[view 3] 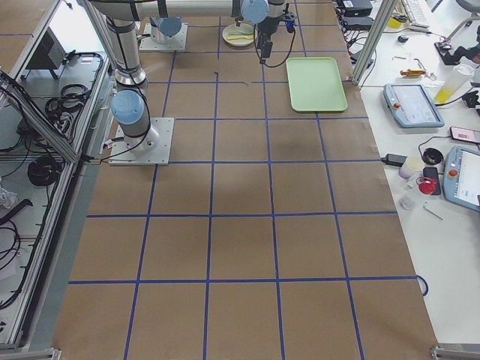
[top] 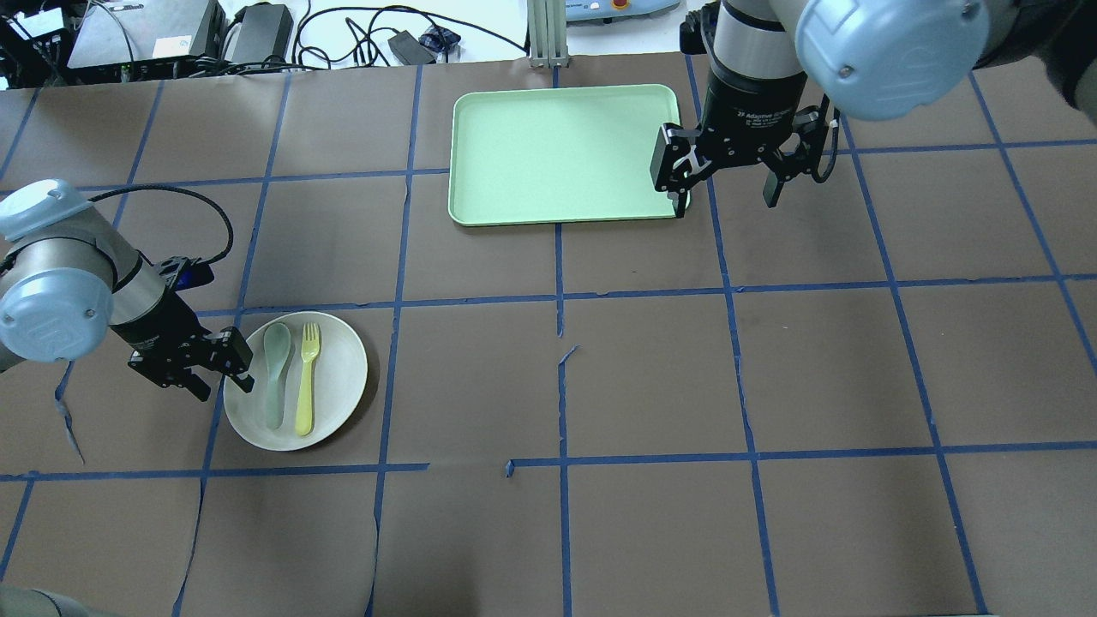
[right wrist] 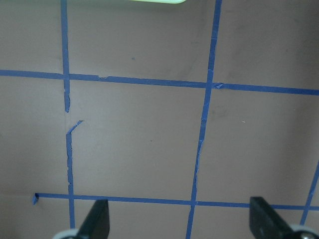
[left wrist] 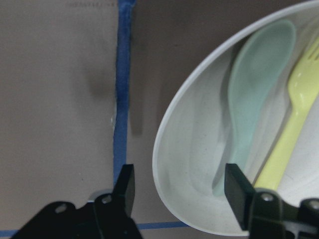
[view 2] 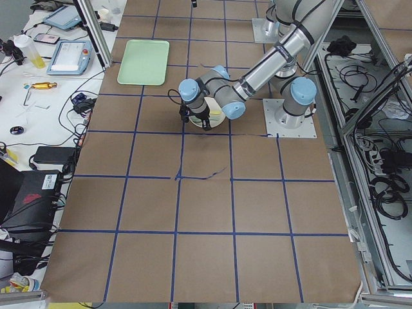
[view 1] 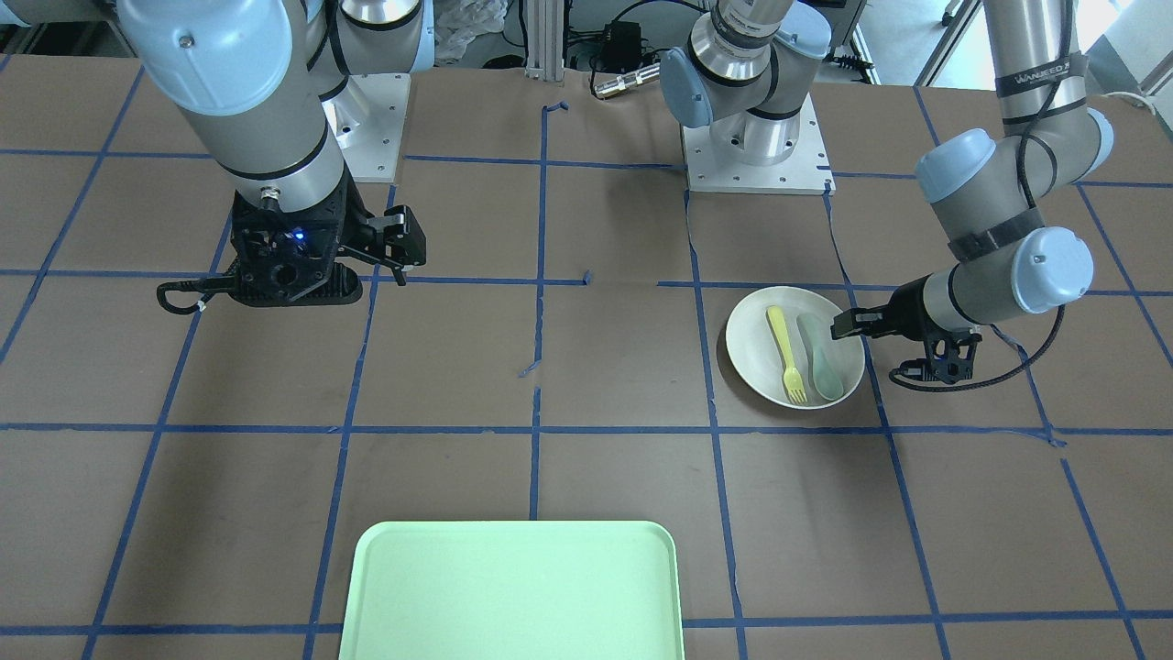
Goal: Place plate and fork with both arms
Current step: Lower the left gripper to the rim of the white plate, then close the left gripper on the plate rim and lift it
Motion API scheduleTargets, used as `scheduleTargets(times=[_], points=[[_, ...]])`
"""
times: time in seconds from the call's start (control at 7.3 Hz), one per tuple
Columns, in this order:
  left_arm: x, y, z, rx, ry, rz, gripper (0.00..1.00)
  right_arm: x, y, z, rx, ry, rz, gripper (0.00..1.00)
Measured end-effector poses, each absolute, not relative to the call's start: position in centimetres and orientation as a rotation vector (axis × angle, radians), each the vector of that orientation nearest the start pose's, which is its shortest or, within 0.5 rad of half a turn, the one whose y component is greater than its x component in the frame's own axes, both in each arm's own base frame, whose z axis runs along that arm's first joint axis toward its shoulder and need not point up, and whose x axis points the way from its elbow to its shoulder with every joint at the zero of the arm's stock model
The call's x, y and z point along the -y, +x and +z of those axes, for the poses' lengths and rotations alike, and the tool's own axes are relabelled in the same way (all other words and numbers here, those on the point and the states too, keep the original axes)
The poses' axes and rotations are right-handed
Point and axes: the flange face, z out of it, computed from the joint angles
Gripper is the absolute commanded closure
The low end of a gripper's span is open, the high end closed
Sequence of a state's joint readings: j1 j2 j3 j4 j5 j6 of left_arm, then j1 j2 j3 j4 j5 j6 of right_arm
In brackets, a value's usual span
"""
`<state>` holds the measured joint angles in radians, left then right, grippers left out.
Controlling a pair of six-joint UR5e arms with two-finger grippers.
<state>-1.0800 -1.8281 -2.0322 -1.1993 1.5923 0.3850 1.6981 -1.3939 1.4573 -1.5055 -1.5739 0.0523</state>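
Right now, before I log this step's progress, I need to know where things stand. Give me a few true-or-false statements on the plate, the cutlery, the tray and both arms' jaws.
1. The slim pale-yellow plastic fork and the grey-green spoon lie side by side in the round off-white plate. True.
2. The plate sits on the rectangular mint-green tray. False: it sits on the brown table, apart from the tray.
3. The left arm has its jaws open astride the plate's rim. True.
4. The right arm grips the fork in its jaws. False: they are open and hold nothing.
5. The spoon lies between the fork and the left arm's jaws. True.
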Motion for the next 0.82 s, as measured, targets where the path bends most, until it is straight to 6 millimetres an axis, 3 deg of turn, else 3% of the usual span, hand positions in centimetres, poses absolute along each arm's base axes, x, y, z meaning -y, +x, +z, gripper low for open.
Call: scheduleTargets(times=[0.27, 0.41, 0.55, 0.82], points=[[47.1, 10.6, 18.1, -3.199, -0.158, 0.539, 0.42, 53.1, 20.2, 44.4, -3.148, -0.117, 0.204, 0.0], [47.2, 10.6, 17.8, -3.2, -0.16, 0.543, 0.67, 53.1, 20.2, 44.3, -3.147, -0.116, 0.206, 0.0], [47.2, 10.6, 17.5, -3.202, -0.161, 0.549, 1.0, 53.1, 20.2, 44.3, -3.147, -0.116, 0.208, 0.0], [47.2, 10.5, 16.9, -3.208, -0.146, 0.564, 1.0, 53.2, 20.2, 44.3, -3.147, -0.118, 0.207, 0.0]])
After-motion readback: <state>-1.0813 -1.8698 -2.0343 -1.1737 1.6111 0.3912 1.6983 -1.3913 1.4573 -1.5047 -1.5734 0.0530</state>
